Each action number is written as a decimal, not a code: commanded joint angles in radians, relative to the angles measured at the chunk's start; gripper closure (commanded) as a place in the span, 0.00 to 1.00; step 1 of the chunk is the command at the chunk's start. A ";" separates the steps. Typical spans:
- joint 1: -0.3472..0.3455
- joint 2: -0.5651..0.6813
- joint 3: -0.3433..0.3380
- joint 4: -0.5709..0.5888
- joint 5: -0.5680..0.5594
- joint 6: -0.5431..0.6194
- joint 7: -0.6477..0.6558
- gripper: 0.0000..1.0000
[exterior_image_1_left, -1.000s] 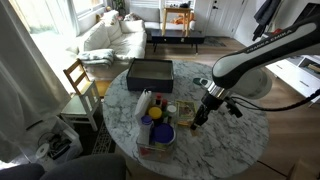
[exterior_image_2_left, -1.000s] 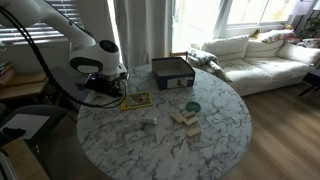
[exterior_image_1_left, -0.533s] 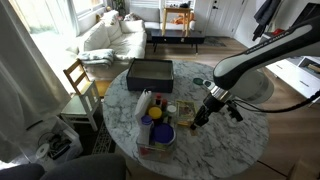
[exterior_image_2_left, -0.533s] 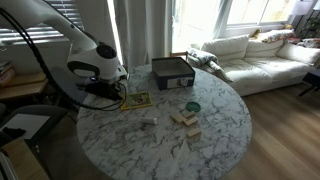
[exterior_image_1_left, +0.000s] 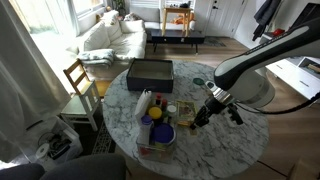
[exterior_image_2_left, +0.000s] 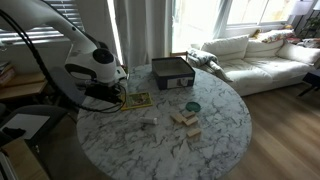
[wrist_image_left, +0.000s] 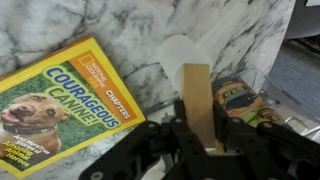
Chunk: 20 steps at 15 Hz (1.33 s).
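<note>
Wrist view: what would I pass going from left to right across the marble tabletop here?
First the dog book titled Courageous Canine → then the wooden block, pinched in the gripper → then a small colourful labelled item, too blurred to identify.

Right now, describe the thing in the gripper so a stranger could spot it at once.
On the round marble table, find the yellow dog book near its middle. Beside it the gripper clamps a plain oblong wooden block, unprinted, unlike the book and the labelled packet flanking it.
</note>
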 joint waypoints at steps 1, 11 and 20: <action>0.000 -0.005 0.016 -0.025 0.082 0.046 -0.076 0.93; -0.004 -0.004 0.029 -0.050 0.226 0.041 -0.238 0.93; -0.002 0.008 0.036 -0.053 0.365 0.068 -0.338 0.93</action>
